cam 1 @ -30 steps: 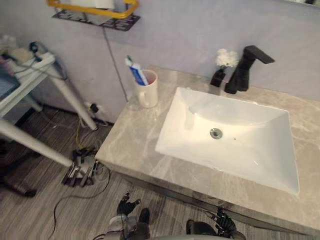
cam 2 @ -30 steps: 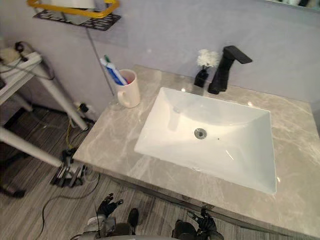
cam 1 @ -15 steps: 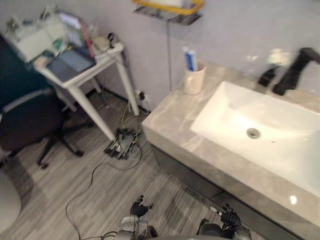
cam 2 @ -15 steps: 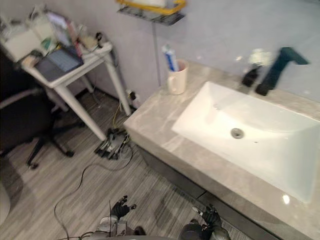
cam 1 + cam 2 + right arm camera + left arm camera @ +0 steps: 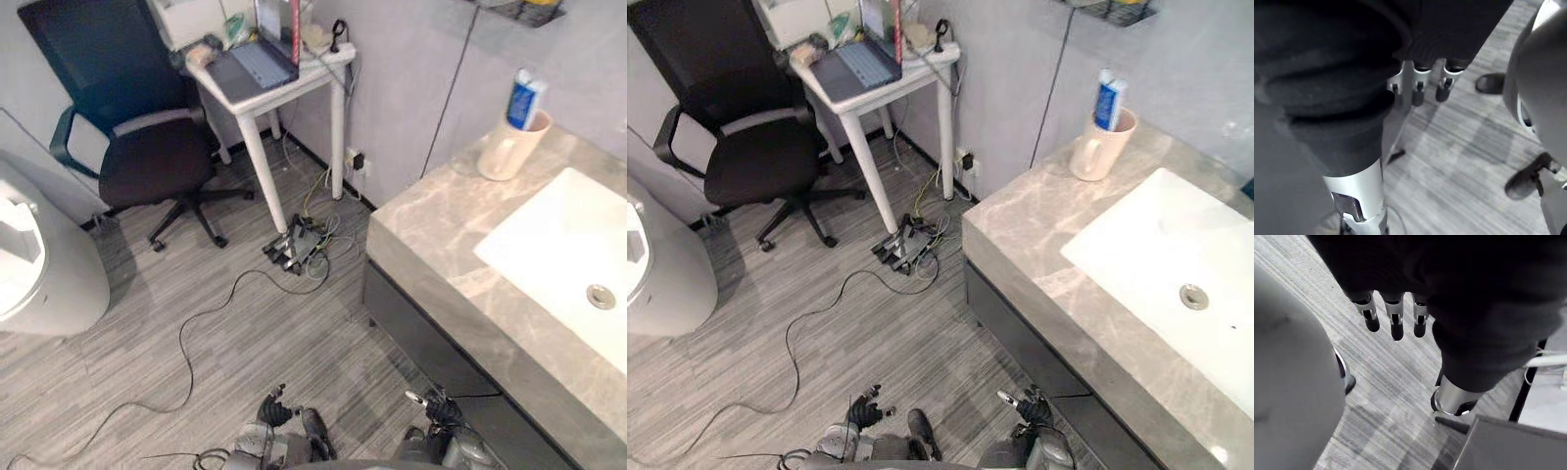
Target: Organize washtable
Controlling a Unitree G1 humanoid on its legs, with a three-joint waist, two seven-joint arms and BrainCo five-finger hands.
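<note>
**state of the hands.** the left robot hand (image 5: 274,411) and the right robot hand (image 5: 432,402) hang low over the floor. on both, the fingers are straight and relaxed and nothing is held.

**location of the work item.** a cream mug (image 5: 507,152) stands on the marble tabletop (image 5: 441,245), well ahead of and above the right robot hand, near the far corner. a blue-and-white toothpaste tube (image 5: 526,98) stands upright inside it.

**handling.**
- the mug is judged rigid, moderately light, smooth-glazed and breakable.
- wrap the fingers round the body below the rim. do not pinch the rim.
- keep the mug level. the tube is soft, stands tall and may tip out.

**surroundings.**
- the white sink basin (image 5: 558,245) lies just beside the mug, on the right robot hand's outer side. it is a drop hazard.
- the tabletop's front edge stands between both hands and the mug, so each must rise over it.
- well ahead of the left robot hand are a power strip (image 5: 294,245), an office chair (image 5: 147,157) and a white-legged tabletop (image 5: 312,76) carrying a laptop (image 5: 257,67). none blocks the reach.
</note>
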